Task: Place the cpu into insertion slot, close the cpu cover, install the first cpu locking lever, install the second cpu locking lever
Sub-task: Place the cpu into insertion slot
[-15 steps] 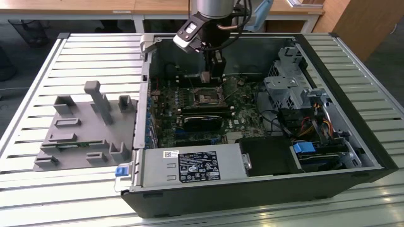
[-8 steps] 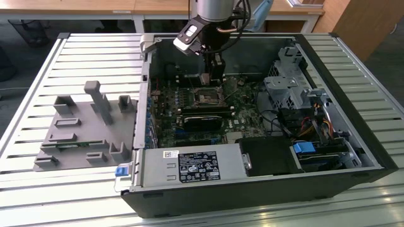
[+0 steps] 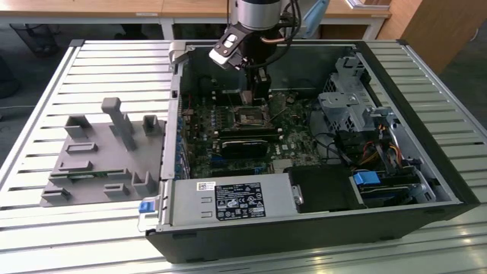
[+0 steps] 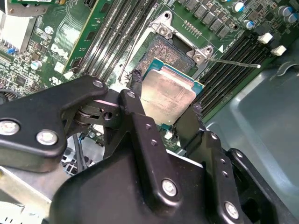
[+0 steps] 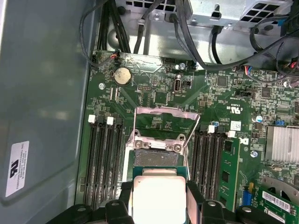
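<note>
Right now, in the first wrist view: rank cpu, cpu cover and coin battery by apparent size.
1-2. cpu cover and cpu: they look about alike. The cpu is nearer the camera and cut off by the picture's edge, so I won't rank them.
3. coin battery: clearly smallest.

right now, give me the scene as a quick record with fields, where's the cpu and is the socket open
gripper: shut on the cpu, inside the open computer case
cpu: metal top up, held just over the insertion slot, not yet seated
insertion slot: open, part of its pin field uncovered beyond the cpu
cpu cover: swung open, off the slot
locking lever: thin rod, unlatched, sticking out beside the slot
steps finished: none that show
</note>
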`<state>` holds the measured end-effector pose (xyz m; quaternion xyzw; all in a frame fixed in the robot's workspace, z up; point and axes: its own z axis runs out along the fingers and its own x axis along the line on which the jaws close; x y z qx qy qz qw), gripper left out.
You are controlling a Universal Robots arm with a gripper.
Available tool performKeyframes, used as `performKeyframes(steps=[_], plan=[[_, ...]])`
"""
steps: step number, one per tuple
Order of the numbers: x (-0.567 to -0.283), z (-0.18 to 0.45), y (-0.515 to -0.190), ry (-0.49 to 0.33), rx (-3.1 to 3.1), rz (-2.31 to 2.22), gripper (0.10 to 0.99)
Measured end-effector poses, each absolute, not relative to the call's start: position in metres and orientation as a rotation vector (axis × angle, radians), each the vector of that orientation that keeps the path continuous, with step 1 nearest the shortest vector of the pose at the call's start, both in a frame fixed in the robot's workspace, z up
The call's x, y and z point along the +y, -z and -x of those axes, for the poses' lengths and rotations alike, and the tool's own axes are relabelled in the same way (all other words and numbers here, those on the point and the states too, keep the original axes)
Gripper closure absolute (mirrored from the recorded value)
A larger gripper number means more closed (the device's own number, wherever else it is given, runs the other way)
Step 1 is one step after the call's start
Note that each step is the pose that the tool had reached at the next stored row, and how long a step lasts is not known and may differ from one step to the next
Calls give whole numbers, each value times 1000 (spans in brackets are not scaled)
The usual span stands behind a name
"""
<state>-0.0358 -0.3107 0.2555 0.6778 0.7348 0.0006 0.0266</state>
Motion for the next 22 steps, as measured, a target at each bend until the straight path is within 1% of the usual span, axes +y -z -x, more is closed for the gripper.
performKeyframes(steps=[18, 22], plan=[[-310, 36, -245, 2, 2230, -2135, 545], [-310, 37, -243, -17, 2217, -2129, 545]])
